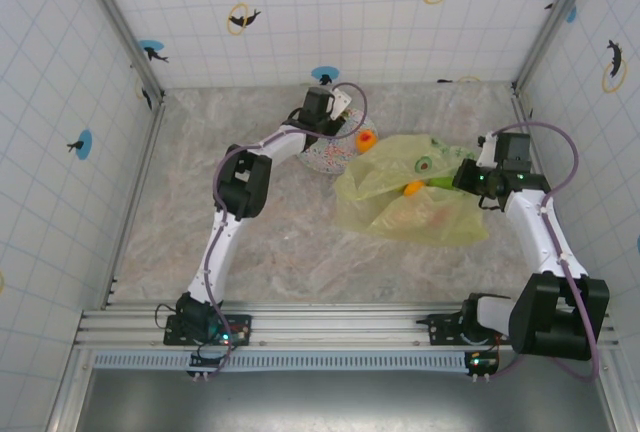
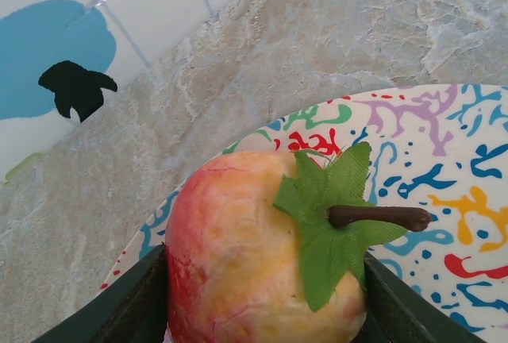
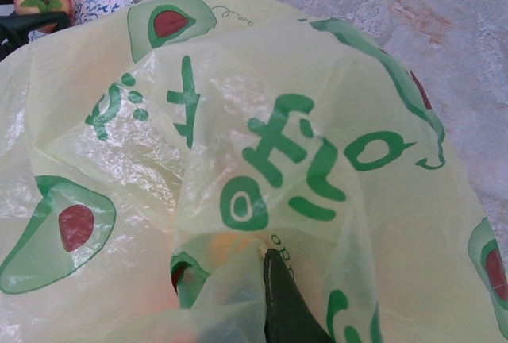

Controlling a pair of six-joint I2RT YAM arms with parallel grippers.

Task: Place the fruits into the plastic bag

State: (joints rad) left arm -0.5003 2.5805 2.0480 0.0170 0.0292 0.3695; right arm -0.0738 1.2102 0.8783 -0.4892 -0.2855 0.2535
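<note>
Nearest us, the right gripper point(image 1: 478, 180) has its jaws together, pinching the right edge of the bag point(image 1: 400, 207). The bag lies crumpled on the table point(image 1: 270, 242) with an orange fruit point(image 1: 412, 189) showing through. Further back, a peachy fruit point(image 2: 246, 256) sits on the plate point(image 2: 444, 200), right between the jaws of the left gripper point(image 1: 350, 132). They're not just touching it but actually clamped. The bag's just to its right, so we reckon it's a short carry.

Tabletop point(image 1: 170, 222): left side, near strip open. Bag point(image 1: 410, 207): heaped right of centre, blocking. Plate point(image 1: 322, 159): just beside bag, under left arm point(image 1: 245, 182). Fruit point(image 2: 238, 232): fills left end effector point(image 2: 266, 319) gap. Walls point(image 1: 60, 102): three sides.
</note>
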